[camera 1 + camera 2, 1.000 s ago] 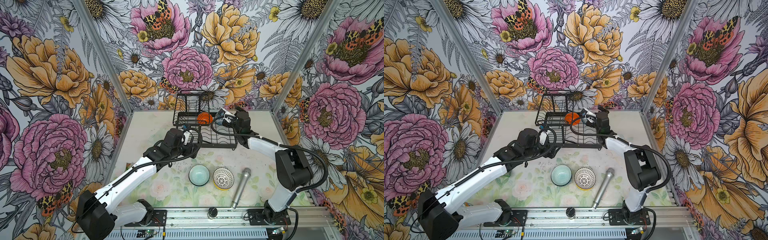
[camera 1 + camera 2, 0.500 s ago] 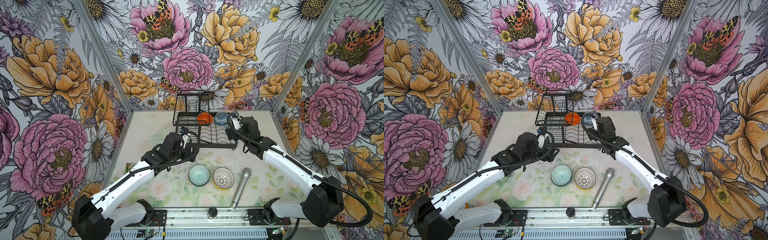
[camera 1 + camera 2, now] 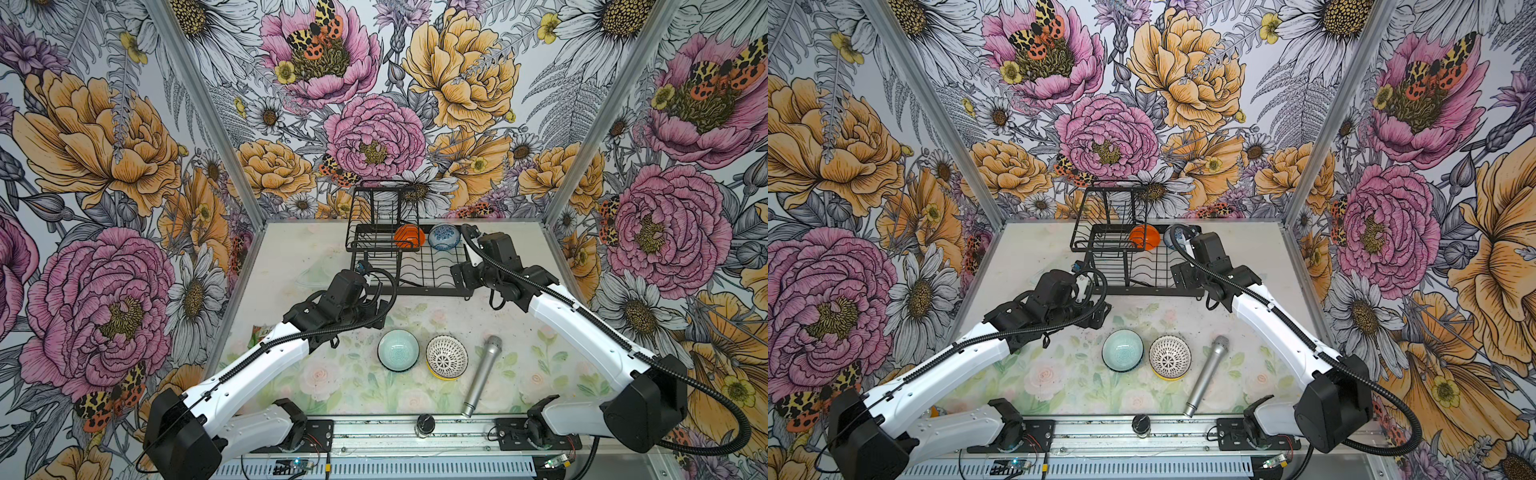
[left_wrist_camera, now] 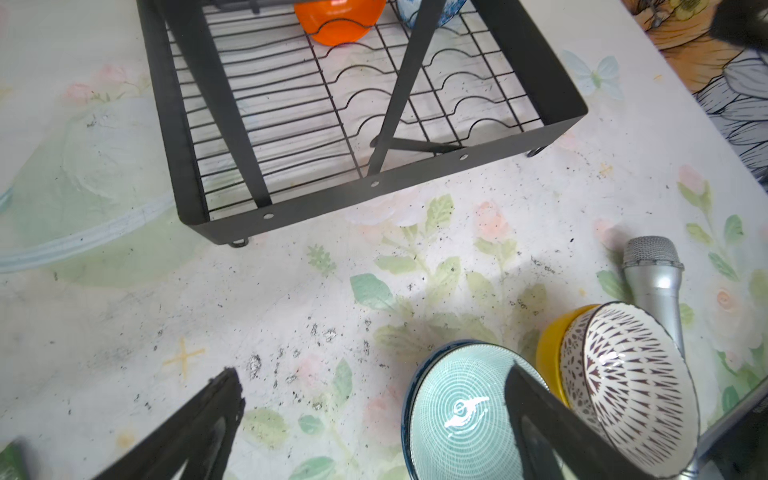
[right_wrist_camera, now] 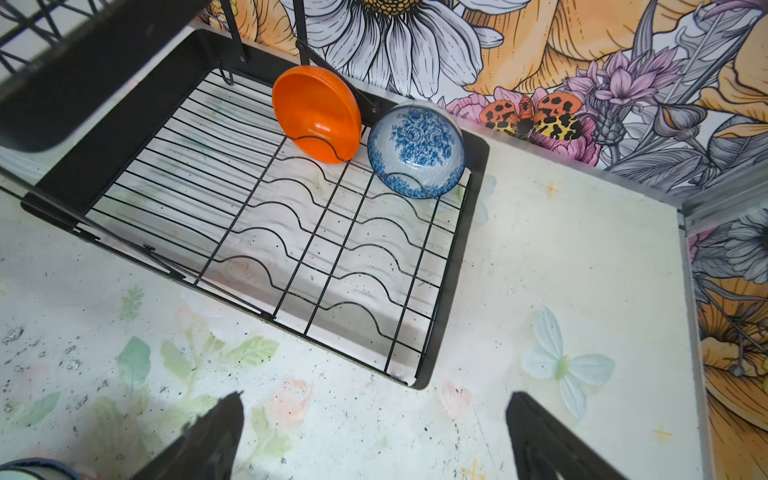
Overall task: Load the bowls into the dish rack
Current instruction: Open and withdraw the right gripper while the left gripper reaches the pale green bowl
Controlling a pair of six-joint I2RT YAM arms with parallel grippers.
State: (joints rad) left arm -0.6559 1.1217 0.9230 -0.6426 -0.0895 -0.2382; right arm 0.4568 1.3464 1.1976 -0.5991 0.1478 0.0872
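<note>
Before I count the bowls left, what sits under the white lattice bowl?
A yellow bowl holds the white lattice bowl; only its side shows. Its inside, and anything between the two, is covered.

Inspection of your robot: left arm (image 3: 266, 357) and right arm (image 3: 582, 328) are a matched pair, with glossy white link shells between boxy black joint housings (image 3: 640, 411) and all-black wrist sections. A black corrugated cable conduit (image 3: 316, 331) runs along the outside of each arm. Thin red and black wires (image 3: 312, 441) show at the left arm's base. In the left wrist view, your fingers (image 4: 195, 432) are matte black, tapered wedges with rough tips.
</note>
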